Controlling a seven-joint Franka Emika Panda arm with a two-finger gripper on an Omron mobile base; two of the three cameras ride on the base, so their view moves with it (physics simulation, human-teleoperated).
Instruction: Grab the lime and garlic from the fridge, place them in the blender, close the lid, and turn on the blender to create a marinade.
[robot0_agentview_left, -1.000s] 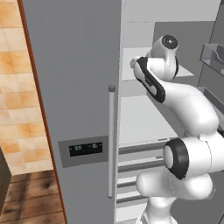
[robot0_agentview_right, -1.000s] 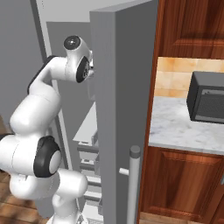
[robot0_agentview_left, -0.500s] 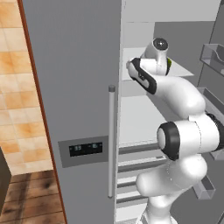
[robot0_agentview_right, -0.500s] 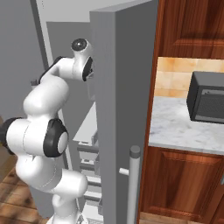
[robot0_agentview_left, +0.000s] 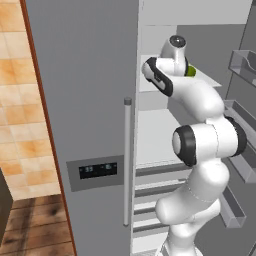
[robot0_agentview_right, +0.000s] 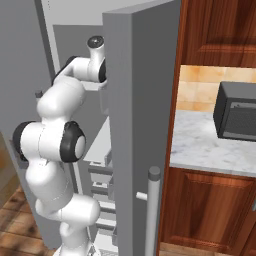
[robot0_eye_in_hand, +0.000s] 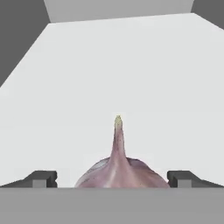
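The fridge (robot0_agentview_left: 85, 100) stands with its right side open, and my arm reaches in to the upper white shelf (robot0_agentview_left: 150, 82). In the hand view the garlic (robot0_eye_in_hand: 120, 168), a pale pinkish bulb with a thin stalk, sits on that shelf between my fingertips (robot0_eye_in_hand: 43, 178). My gripper (robot0_eye_in_hand: 113, 180) is open around it, one finger on each side. The lime (robot0_agentview_left: 190, 71) peeks out green just behind my wrist on the same shelf. The blender and lid are out of view.
The open fridge door (robot0_agentview_right: 140, 125) with its bar handle (robot0_agentview_right: 152, 210) stands close on my right. Door bins (robot0_agentview_left: 244, 62) line the far side. Drawers (robot0_agentview_left: 150, 190) sit below. A dark microwave (robot0_agentview_right: 237, 117) rests on the marble counter (robot0_agentview_right: 210, 150).
The arm has stretched deeper into the fridge. The wrist rose and moved inward to the upper shelf, and the elbow lifted with it.
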